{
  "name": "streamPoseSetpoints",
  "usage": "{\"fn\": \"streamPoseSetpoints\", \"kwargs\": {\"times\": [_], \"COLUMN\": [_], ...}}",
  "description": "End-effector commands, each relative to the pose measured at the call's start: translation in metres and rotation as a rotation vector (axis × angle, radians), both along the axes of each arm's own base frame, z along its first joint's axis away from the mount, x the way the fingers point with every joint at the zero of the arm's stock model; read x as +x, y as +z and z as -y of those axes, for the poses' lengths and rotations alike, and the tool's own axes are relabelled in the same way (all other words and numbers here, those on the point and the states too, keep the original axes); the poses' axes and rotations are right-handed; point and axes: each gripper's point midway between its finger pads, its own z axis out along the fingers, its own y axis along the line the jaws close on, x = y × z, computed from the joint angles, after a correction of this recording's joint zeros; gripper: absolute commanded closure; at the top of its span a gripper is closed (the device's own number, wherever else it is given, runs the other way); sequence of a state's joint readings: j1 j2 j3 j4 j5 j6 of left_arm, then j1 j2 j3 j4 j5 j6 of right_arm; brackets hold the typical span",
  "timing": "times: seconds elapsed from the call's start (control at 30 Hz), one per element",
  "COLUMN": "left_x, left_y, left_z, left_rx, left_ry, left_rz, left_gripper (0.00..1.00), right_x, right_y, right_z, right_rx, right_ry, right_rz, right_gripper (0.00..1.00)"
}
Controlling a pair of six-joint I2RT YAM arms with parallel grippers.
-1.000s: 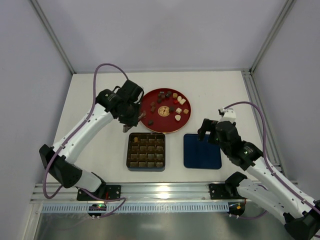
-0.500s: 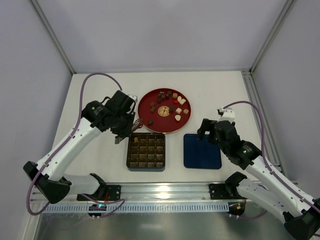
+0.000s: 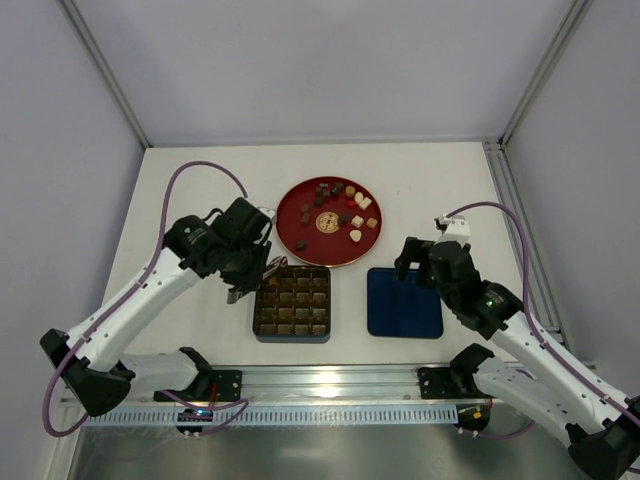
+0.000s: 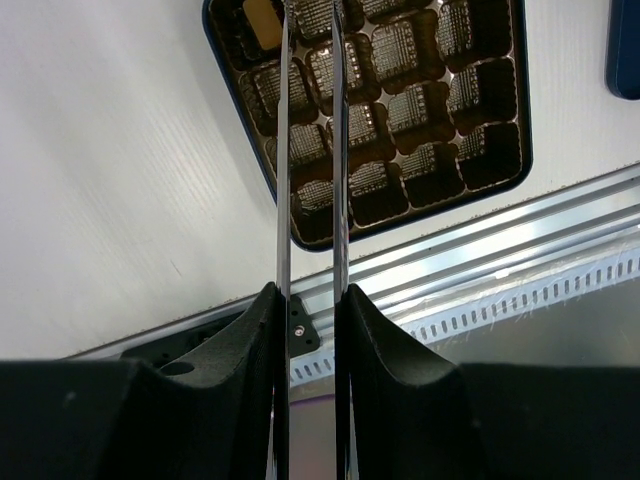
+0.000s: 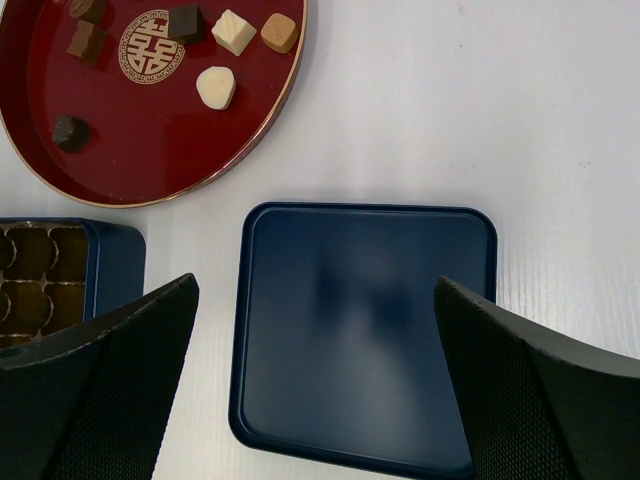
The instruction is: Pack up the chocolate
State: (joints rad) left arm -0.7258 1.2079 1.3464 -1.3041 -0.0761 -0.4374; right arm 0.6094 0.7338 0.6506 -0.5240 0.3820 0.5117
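The white counter (image 3: 440, 180) carried three things: a round red plate (image 3: 330, 250) at 12 o'clock, a dark compartmented box (image 3: 292, 338) just below it toward 6, and the square blue lid (image 3: 404, 302) lying flat at the box's 3 o'clock, close to it but apart. The right hand (image 5: 318, 370) hovered over the lid with its fingers spread wide and nothing between them. The left hand (image 4: 310, 15) hung over the box's 10 o'clock corner. Its two thin blades stood a narrow gap apart, but their tips ran out of its own camera's frame, so I could not tell whether a piece was pinched there. The chocolate (image 5: 216, 87) lay mostly loose on the plate, brown and cream pieces scattered round the gold emblem (image 5: 151, 46). One tan piece (image 4: 260, 15) sat in a corner well of the box. Packing looked barely begun. The risk, as I judged it, lay in placing: the wells were small and the blades sat right at the box's edge, so a release slightly off toward 9 o'clock would drop a piece onto the counter or leave it tipped across a divider. Blades lowered too far could catch the insert and drag the box. A loose pinch on so small a thing could let it twist and fall early.
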Motion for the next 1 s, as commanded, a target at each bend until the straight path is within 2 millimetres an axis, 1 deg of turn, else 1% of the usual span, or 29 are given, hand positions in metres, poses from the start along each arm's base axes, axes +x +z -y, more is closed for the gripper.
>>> {"fn": "streamPoseSetpoints", "kwargs": {"times": [0.0,0.2,0.33,0.5,0.63,0.9,0.97], "left_x": [-0.004,-0.007,-0.006,0.001,0.002,0.004,0.004], "left_y": [0.001,-0.006,-0.014,-0.017,-0.022,-0.021,-0.021], "left_z": [0.008,0.012,0.012,0.012,0.013,0.014,0.014], "left_rx": [-0.033,-0.028,-0.013,-0.001,0.0,0.008,0.007], "left_ry": [-0.014,-0.017,-0.013,0.011,0.008,0.009,0.012], "left_rz": [0.0,-0.011,-0.019,0.003,-0.007,-0.002,-0.001], "left_gripper": [0.7,0.7,0.7,0.68,0.67,0.66,0.64], "right_x": [0.006,0.004,0.004,0.003,0.003,0.003,0.003], "right_y": [0.007,0.007,0.006,0.006,0.005,0.005,0.005], "right_z": [0.0,0.001,0.001,0.002,0.002,0.001,0.001], "right_rx": [0.019,0.016,0.019,0.019,0.018,0.017,0.02], "right_ry": [-0.024,-0.023,-0.027,-0.026,-0.025,-0.019,-0.021], "right_rz": [0.034,0.033,0.033,0.034,0.031,0.03,0.03], "right_gripper": [0.0,0.0,0.0,0.0,0.0,0.0,0.0]}}
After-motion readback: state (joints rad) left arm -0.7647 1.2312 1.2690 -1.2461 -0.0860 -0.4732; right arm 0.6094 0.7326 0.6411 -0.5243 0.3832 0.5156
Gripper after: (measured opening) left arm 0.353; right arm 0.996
